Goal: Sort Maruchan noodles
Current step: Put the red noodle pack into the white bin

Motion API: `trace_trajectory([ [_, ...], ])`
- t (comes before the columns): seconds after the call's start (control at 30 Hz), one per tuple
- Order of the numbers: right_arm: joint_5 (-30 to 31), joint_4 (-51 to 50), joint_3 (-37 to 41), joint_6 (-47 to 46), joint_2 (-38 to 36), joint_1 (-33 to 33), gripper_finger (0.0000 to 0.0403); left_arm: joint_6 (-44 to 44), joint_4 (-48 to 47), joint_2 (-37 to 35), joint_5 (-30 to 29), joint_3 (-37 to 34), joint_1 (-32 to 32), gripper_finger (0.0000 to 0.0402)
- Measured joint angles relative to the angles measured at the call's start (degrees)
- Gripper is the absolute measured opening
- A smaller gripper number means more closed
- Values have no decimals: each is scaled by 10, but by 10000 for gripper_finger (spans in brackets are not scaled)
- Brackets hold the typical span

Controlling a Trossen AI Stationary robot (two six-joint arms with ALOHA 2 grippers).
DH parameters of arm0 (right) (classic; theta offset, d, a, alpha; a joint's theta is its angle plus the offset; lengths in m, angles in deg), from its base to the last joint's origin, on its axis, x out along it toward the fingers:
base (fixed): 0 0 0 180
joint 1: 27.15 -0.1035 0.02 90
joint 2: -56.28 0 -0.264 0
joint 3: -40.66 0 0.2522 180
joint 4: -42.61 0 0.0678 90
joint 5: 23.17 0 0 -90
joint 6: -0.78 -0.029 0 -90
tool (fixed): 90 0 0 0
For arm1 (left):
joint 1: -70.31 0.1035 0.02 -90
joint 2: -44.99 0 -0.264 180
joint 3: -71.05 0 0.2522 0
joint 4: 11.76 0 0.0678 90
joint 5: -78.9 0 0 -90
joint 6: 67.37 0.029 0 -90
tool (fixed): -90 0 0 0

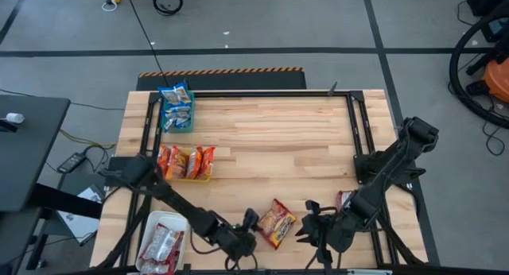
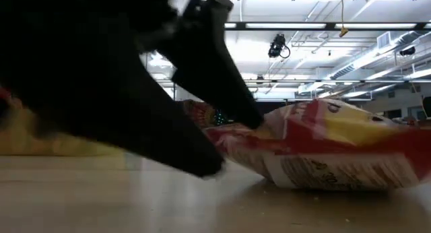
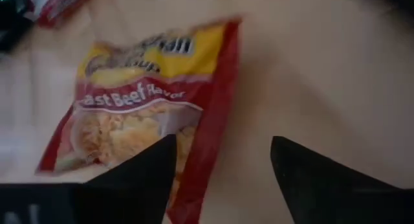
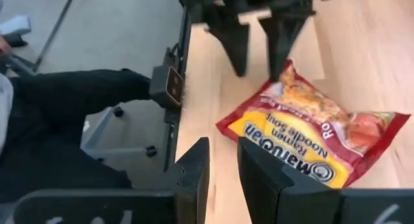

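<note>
High view shows most of the sorting already done, in our judgement: the blue-and-white crinkly ramen packets (image 1: pixel 176 105) sit in the teal plastic bin (image 1: pixel 188 124) at the far left of the wooden table (image 1: pixel 278 132), the orange-red ramen packets (image 1: pixel 186 161) stand in a row in the yellow plastic bin (image 1: pixel 208 178) nearer the middle of the left side, and silver-white packets with red print (image 1: pixel 163 247) lie in the white plastic bin (image 1: pixel 155 221) at the near left corner. We count two items still loose. The first is a red-and-yellow flat plastic noodle packet (image 1: pixel 276 223) lying flat on the bare table near the front edge, between the two arms. The second is a small red-and-white packet (image 1: pixel 344 199) near the right arm, partly hidden, so we cannot tell its kind. Our left pincer (image 1: pixel 248 227) is positioned just beside the left edge of the red-and-yellow packet; the left wrist view shows its fingers (image 3: pixel 139 169) set wide apart, with one over the packet's edge and nothing gripped. Our right pincer (image 1: pixel 313 224) waits just to the right of the same packet, its fingers narrowly apart and empty in the right wrist view. We judge that this packet must still be grasped and binned, then the remaining one.
</note>
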Motion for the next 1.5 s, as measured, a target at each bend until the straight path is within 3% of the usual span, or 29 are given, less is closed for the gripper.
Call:
trace_trajectory([
  [0.17,-3,2,0,-10,2,-1,86,43,69,39,-75,0,7,266],
  [0.5,-7,-2,0,-21,2,-2,86,156,159,50,-99,1,3,256],
  [0.67,-7,-7,0,-20,2,-2,86,175,164,70,-69,3,19,261],
  [0.97,-9,-10,0,-38,2,-4,86,245,276,91,-104,1,35,259],
  [1.07,-11,-10,0,-40,2,-5,86,273,259,90,-72,2,42,259],
  [1.33,-11,-10,0,-40,2,-5,86,194,235,89,-15,2,75,257],
  [1.5,-11,-10,0,-40,2,-5,86,141,211,89,42,2,91,210],
])
